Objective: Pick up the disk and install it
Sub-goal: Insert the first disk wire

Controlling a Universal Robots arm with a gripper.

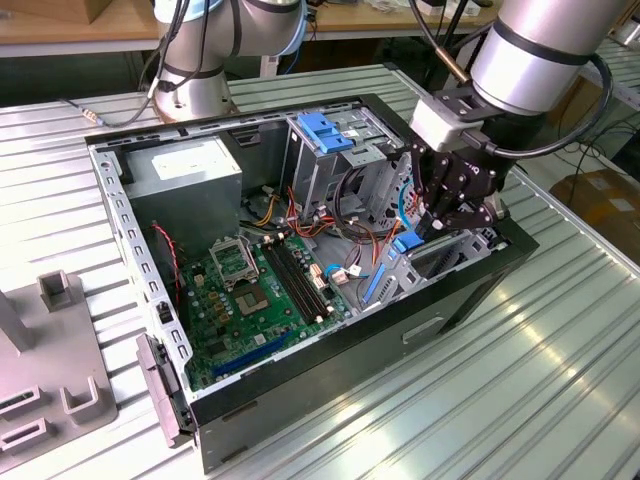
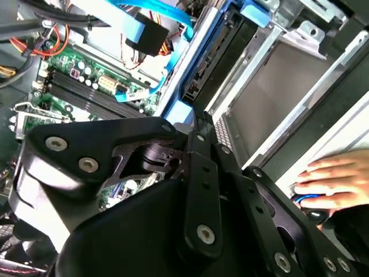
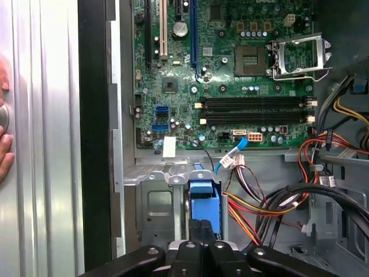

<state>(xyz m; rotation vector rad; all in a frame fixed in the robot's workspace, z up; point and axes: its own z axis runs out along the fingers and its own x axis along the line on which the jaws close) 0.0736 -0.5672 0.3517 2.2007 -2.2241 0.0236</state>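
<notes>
From where I am standing, the black jointed metal pincer (image 1: 440, 225) is hanging inside the open black desktop computer case (image 1: 470, 290), right of centre in the exterior view. It is shut at the flat grey-silver disk with blue plastic rails (image 3: 204, 199). In the first wrist view its 2 fingers are sitting together at the near end of 1 blue rail. The disk is therefore lying straight ahead of the pincer, not off to either side. It is standing on edge, with its long axis running away from the fingertips into the grey sheet-metal drive bay (image 3: 153, 202). I judge that this line-up of drive edge and bay slot is what the seating is depending on. The disk is sitting at the case's end towards the exterior view's right, just beside the green motherboard (image 1: 260, 300). The silver arm (image 1: 540, 50) is reaching in from the upper right of the exterior view, with its wrist bending so the pincer is pointing steeply down into the case.
</notes>
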